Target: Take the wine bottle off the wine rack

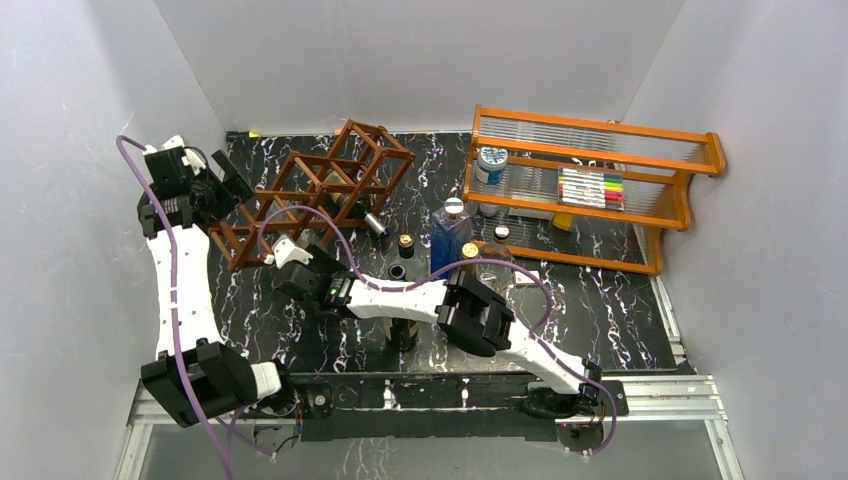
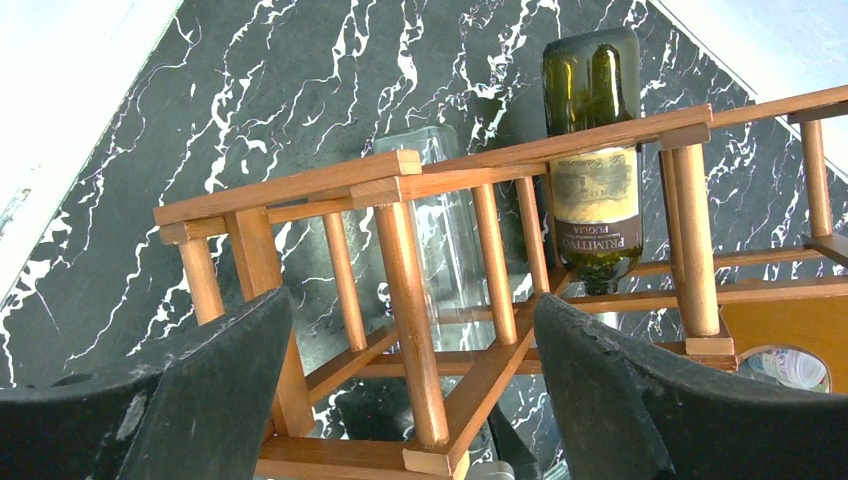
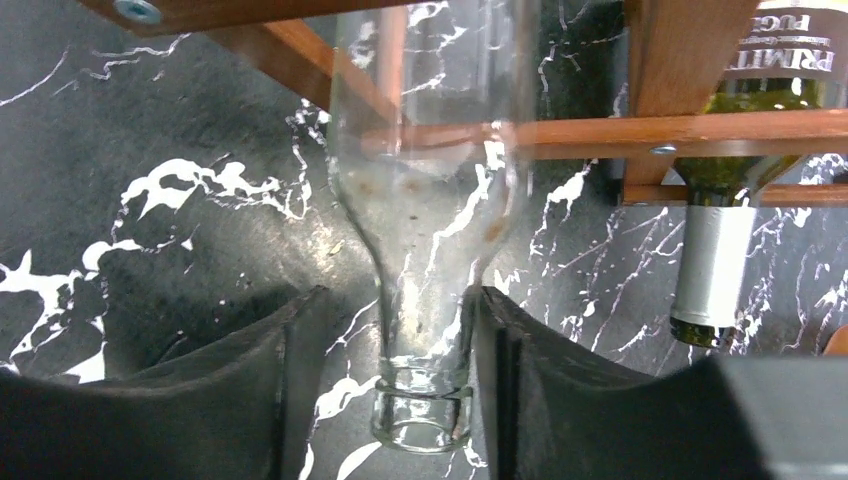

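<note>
The clear glass wine bottle [image 3: 425,200] lies in the wine rack [image 1: 320,190], its neck poking out of the rack's front. The right end effector [image 3: 400,300] straddles that neck, one pad touching and the other just off it, so it is not yet clenched. The left end effector [image 2: 412,303] is released, at the rack's left end. A green wine bottle [image 2: 592,200] lies in the neighbouring cell.

You lose the clear glass wine bottle [image 3: 425,230] and the dark green labelled bottle [image 3: 712,260] at the right wrist view's top edge.

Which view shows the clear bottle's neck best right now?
Right wrist: the clear bottle's neck sits close up between the fingers of the right gripper. Left wrist shows only its body behind the wine rack; the top view barely shows it.
</note>
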